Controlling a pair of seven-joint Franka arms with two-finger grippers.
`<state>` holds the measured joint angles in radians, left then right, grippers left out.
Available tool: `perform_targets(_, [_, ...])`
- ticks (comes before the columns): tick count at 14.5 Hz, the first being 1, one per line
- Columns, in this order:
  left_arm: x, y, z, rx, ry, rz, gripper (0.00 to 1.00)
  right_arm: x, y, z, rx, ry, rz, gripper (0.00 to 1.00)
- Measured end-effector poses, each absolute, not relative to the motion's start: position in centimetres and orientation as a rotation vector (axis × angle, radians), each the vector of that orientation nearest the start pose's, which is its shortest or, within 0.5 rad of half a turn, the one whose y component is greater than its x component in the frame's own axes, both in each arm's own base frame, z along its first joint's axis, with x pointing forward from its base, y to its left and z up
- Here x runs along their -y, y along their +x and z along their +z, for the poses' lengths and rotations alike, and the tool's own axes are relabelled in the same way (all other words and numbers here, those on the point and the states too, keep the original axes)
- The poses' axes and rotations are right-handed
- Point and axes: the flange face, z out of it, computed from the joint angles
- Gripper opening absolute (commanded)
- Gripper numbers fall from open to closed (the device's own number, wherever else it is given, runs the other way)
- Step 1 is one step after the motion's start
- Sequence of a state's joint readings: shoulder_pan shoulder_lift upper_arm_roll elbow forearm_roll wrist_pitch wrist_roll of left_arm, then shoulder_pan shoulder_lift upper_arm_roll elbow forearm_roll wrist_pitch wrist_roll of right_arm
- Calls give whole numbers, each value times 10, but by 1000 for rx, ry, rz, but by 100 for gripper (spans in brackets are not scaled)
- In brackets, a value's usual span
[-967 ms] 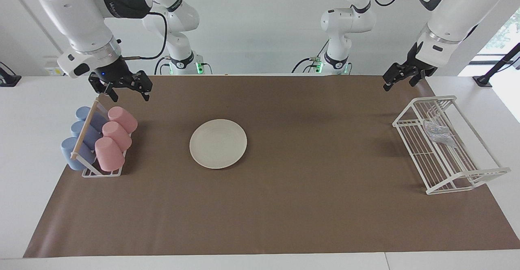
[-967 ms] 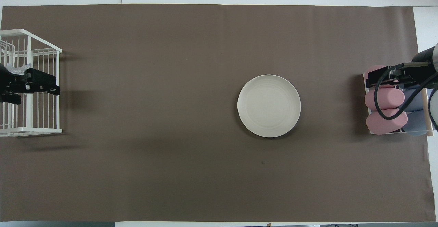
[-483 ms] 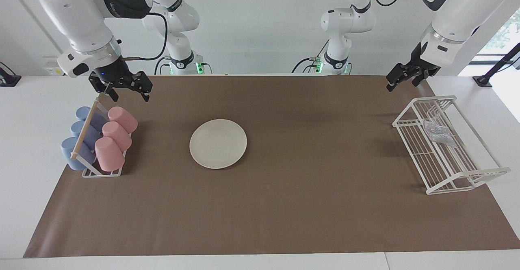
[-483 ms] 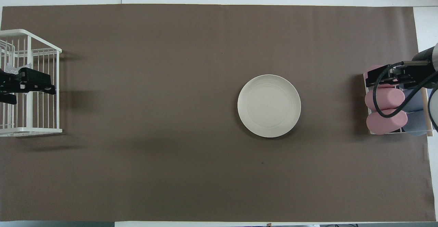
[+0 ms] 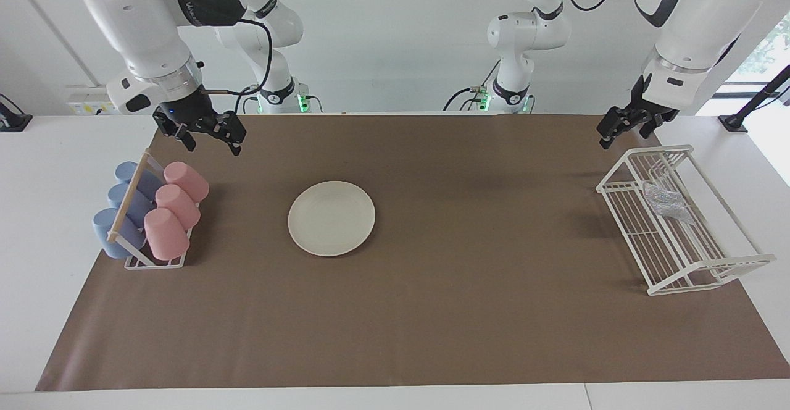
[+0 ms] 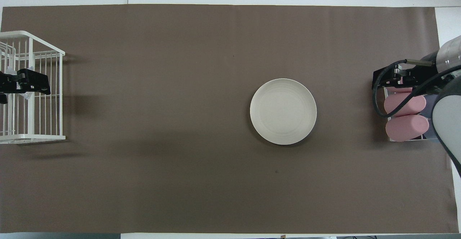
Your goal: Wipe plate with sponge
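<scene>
In the white rack [image 5: 673, 237] lies the sponge [image 5: 665, 201], under the wide-open left end effector [image 5: 624, 128], which next descends to grasp it; plate [image 5: 331, 218] waits mid-desk.

The plate [image 5: 331, 218] lies flat on the table mat [image 5: 432, 311], toward the right arm's end of the table. A cup rack [image 5: 154, 262] stands at that end, beside the plate but well apart from it, with cups [image 5: 179, 203] lying in it in two rows. A wire rack [image 5: 679, 255] stands at the left arm's end, well apart from the plate. The sponge [image 5: 666, 202] rests in the wire rack, in the part nearer to the robots.
</scene>
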<state>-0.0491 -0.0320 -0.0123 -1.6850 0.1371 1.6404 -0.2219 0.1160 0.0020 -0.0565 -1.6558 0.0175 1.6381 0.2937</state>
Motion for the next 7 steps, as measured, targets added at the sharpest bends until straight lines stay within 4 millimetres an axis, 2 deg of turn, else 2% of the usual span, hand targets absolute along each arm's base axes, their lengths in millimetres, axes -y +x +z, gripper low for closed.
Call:
perform_targets(3, [16,571,560,112,-2775,-23,100,-65,555,589,-637,-3066,38,100])
perform_targets(7, [26,615,483,-69,-2502,-31,100,-70,554,589,-952,-2983,42,100])
